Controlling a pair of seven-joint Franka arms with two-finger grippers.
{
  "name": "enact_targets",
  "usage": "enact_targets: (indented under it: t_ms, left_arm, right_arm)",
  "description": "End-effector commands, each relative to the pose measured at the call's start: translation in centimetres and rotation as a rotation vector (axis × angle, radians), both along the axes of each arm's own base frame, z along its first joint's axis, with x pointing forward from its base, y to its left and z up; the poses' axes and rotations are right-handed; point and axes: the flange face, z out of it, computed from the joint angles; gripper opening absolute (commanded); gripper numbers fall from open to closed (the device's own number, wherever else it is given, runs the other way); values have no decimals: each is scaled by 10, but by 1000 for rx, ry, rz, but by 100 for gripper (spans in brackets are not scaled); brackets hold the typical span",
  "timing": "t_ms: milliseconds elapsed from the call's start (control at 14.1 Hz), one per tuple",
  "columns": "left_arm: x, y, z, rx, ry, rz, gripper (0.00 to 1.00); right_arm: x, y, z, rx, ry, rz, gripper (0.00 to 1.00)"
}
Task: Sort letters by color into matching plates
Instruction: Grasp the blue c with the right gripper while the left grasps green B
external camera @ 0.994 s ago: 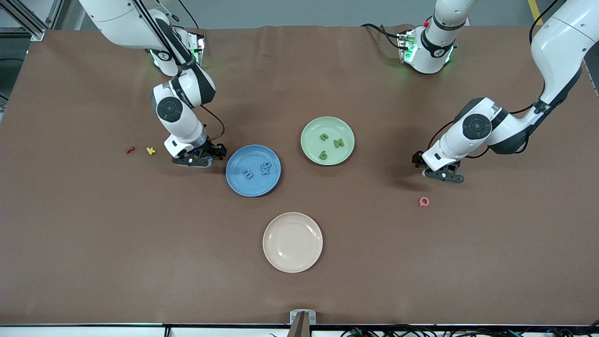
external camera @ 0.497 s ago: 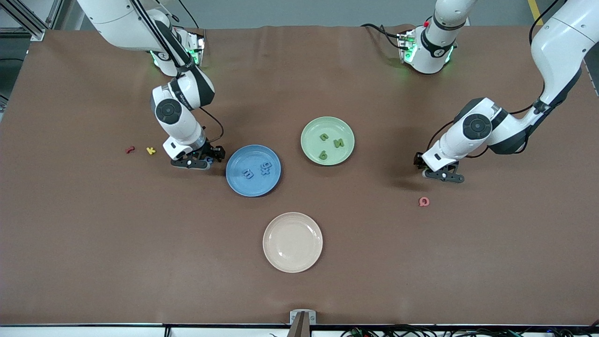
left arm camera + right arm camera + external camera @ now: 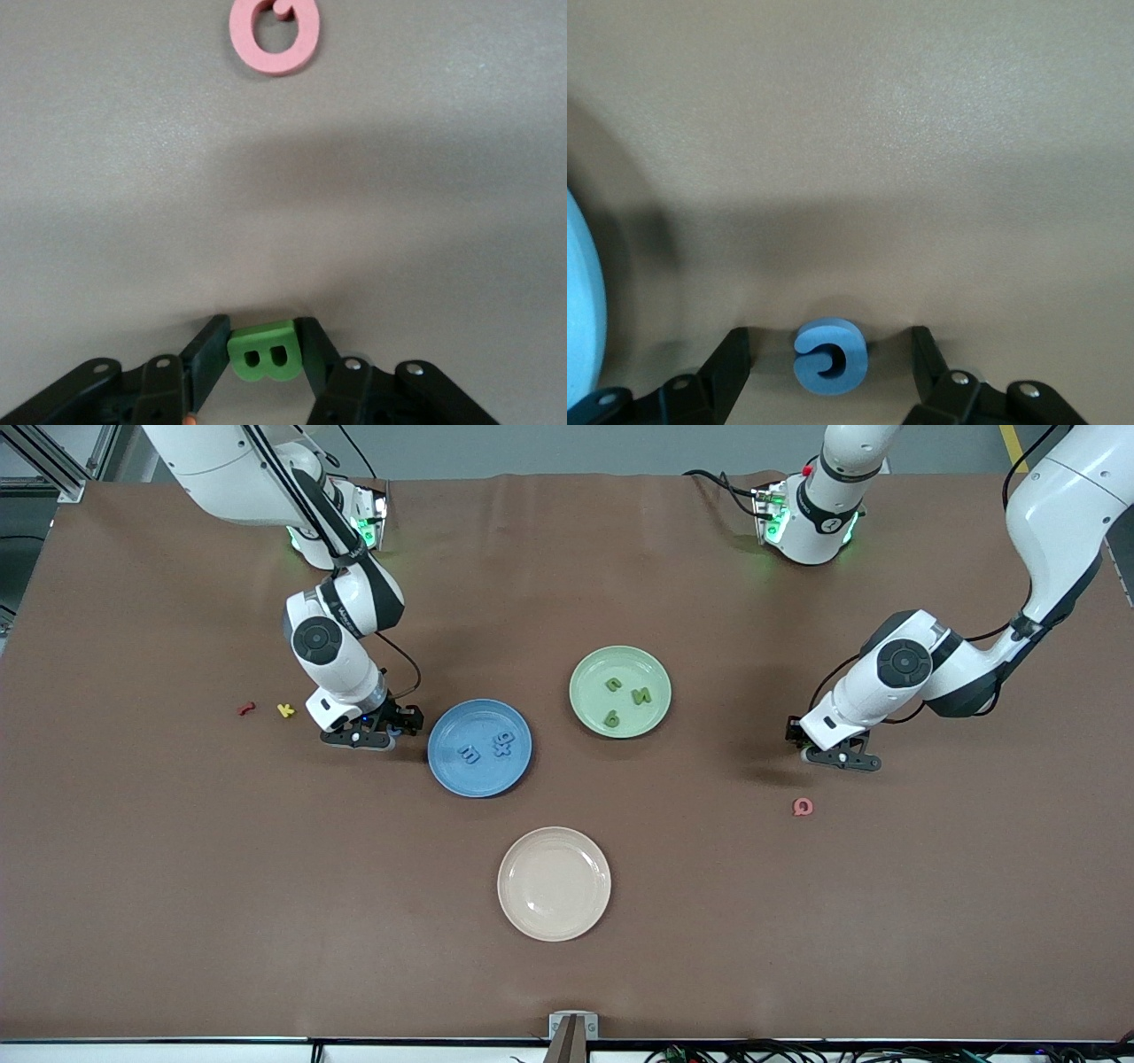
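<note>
Pinching the green B (image 3: 266, 352) by its flat sides, the left gripper (image 3: 263, 356) holds light, soft foam; the right gripper (image 3: 830, 356) stands wide around the blue letter (image 3: 830, 356) beside the blue plate (image 3: 479, 747).

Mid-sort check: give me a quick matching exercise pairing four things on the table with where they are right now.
Things:
1. green B
2. blue G
3. pink Q
4. cream plate

Places:
a. lying between the open right gripper's fingers, beside the blue plate
b. nearest the front camera, nothing on it
c. clamped in the left gripper
d. on the table near the left gripper

Pairs: 1-c, 2-a, 3-d, 4-b
</note>
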Motion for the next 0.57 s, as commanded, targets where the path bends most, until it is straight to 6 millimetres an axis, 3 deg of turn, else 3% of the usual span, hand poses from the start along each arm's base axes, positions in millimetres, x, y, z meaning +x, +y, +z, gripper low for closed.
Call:
enact_targets:
  t_ms: [0, 142, 284, 497]
  left_arm:
    - [2, -13, -4, -10, -23, 35, 29]
    - [4, -27, 2, -7, -37, 69, 29]
    - [5, -55, 13, -14, -54, 107, 29]
    - [2, -101, 20, -16, -67, 181, 29]
  right_arm:
    - [4, -1, -5, -7, -1, 1, 72]
    - [4, -1, -5, -8, 1, 0, 68]
    - [3, -1, -5, -9, 2, -1, 62]
    - [4, -2, -5, -10, 4, -3, 44]
